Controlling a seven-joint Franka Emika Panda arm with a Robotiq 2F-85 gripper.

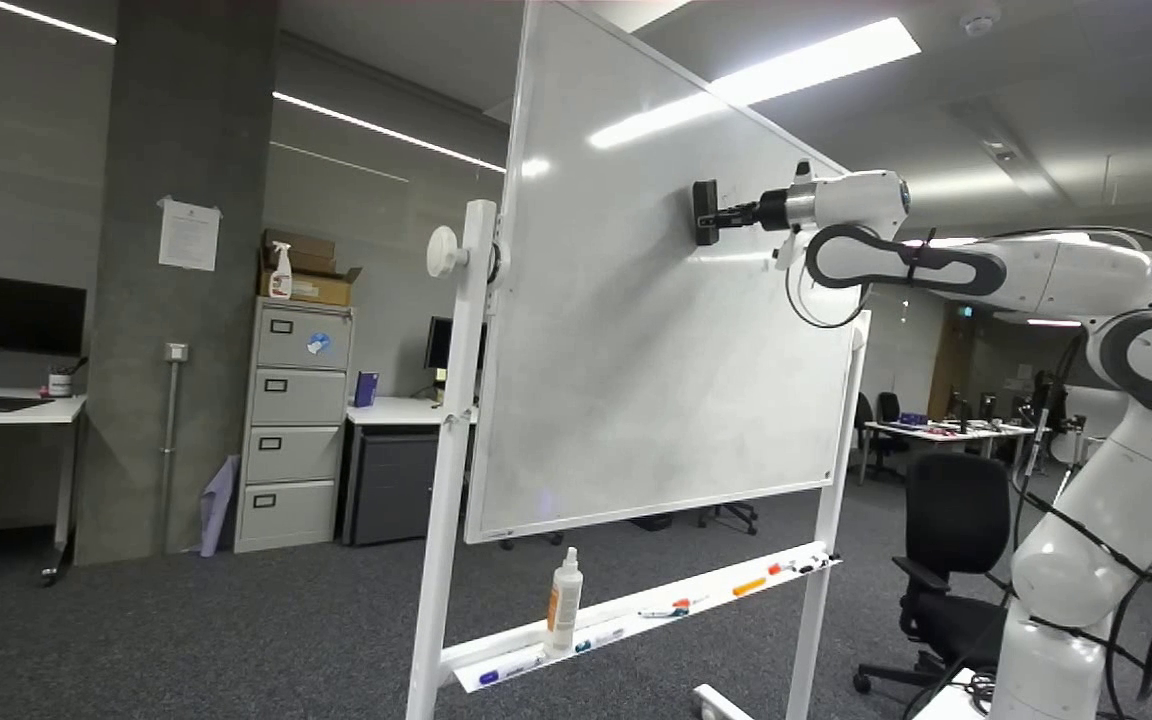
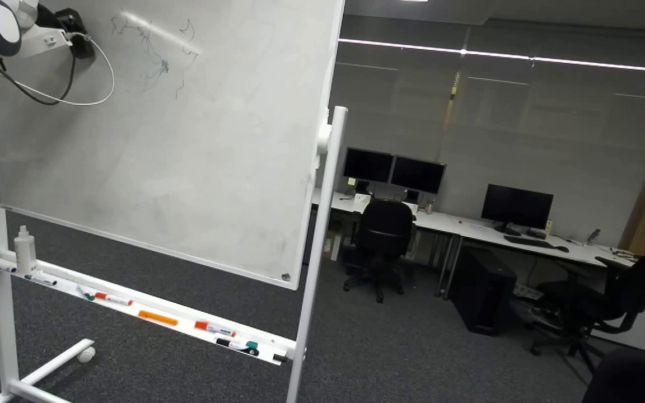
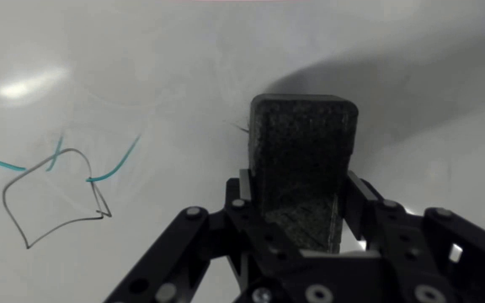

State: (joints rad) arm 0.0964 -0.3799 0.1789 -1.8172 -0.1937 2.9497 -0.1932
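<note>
Wrist view: black two-fingered tool clamped on both sides of a black rectangular block with a speckled face. Glossy whiteboard behind it; short dark mark just beside the block's left edge, thin dark outline and teal strokes farther left.

In an exterior view, block sits at the whiteboard's upper right; contact unclear. Below, narrow white tray: white plastic bottle with orange label upright near left end, orange marker toward right.

In an exterior view, block at upper left, faint dark scribbles to its right.
</note>
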